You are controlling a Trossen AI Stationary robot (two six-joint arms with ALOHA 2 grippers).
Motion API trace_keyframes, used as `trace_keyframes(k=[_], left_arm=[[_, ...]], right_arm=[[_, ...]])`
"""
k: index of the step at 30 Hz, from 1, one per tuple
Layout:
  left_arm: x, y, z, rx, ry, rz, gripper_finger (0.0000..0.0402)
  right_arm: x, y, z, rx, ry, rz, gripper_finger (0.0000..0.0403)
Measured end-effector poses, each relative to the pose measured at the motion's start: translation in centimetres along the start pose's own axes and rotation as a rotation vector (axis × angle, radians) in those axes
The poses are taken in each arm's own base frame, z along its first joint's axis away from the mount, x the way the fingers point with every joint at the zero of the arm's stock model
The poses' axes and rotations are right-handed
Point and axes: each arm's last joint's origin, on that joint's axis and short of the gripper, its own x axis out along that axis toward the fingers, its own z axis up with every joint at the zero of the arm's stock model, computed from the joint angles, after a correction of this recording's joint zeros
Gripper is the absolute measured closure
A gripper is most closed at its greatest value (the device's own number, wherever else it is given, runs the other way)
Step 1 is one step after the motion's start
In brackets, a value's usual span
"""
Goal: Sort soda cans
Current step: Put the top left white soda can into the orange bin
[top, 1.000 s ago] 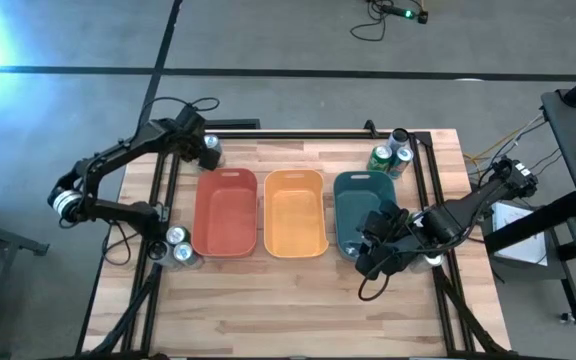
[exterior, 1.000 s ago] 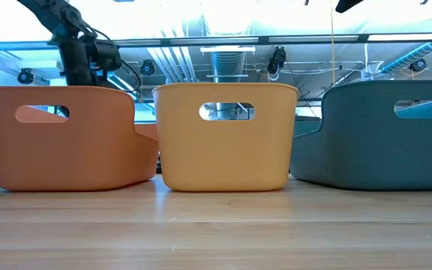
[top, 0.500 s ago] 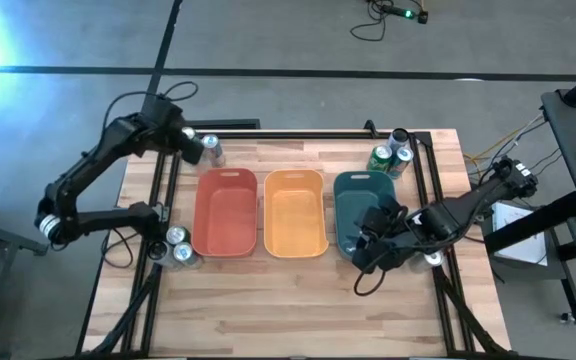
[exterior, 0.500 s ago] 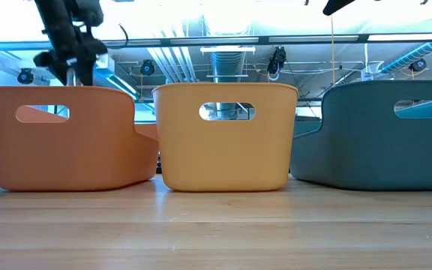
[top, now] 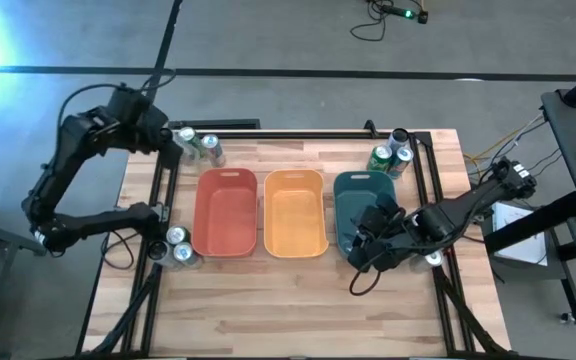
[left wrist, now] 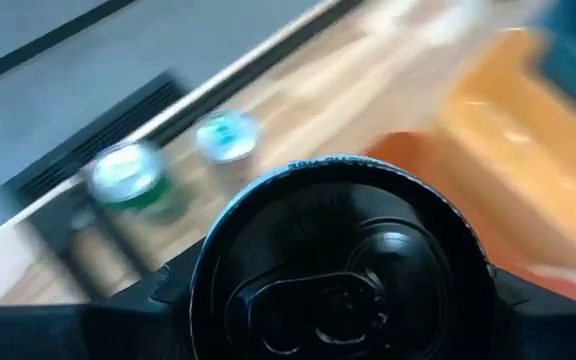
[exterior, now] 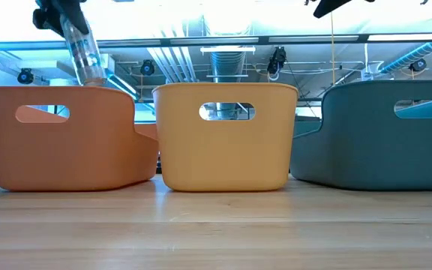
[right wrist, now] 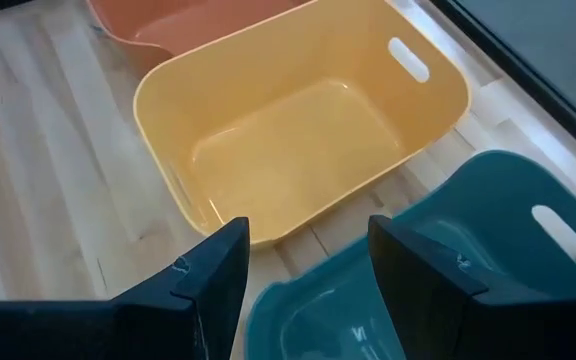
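While tilted, can sits between left fingers.

I can read no word, brand or number anywhere: the rim of the can I hold in my left gripper bears tiny raised marks too blurred to make out, and the bins carry no labels

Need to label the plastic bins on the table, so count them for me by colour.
red bin: 1
orange bin: 1
teal bin: 1
Total: 3 bins
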Motion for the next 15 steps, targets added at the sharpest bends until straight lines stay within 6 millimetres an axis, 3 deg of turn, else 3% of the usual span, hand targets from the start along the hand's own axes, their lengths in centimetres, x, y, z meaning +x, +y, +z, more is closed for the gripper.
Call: trace_keyframes(k=[6,12,15], left_arm=[[0.7,-1.6,-0.4,0.101,0.026,-0.076,0.0162],[4.2,-4.8,-1.5,0.243,0.123,-0.194,0.0162],[5.9,-6.2,-2.2,0.281,0.144,-0.147,0.0162]], right_arm=[[1.3,0.5,0.7,-0.001,-0.023,0.001,0.0202],[2.1,1.0,1.3,-0.020,-0.058,0.023,0.0202],[2.1,1.3,1.6,-0.009,-0.081,0.044,0.0202]])
